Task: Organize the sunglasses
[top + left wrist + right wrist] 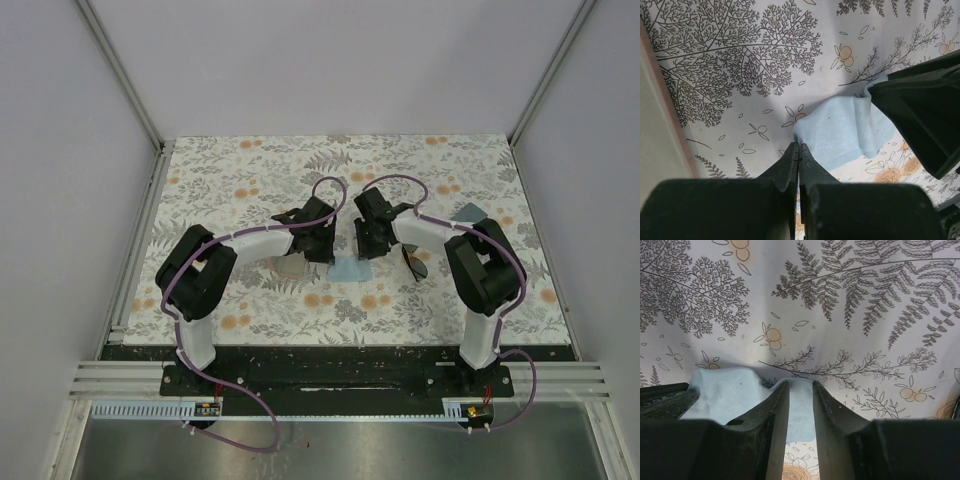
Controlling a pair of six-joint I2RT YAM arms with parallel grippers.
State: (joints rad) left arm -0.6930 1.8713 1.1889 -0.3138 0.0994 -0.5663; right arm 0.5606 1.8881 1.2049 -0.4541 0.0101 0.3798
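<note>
A light blue cloth (350,270) lies at mid-table between the two arms. My left gripper (322,250) (798,146) is shut, its tips at the cloth's (840,130) back left corner. My right gripper (365,248) (801,385) stands with its jaws apart, astride the raised opposite edge of the cloth (725,395), which fills the gap between them. The dark sunglasses (415,264) lie on the table just right of the right gripper, partly under that arm. Neither gripper touches them. The wrist views show only a bit of the sunglasses.
A pale rounded thing (289,268) shows under the left arm; I cannot tell what it is. A blue-grey piece (468,212) lies at the back right. The floral tablecloth (250,180) covers the table, with walls on three sides.
</note>
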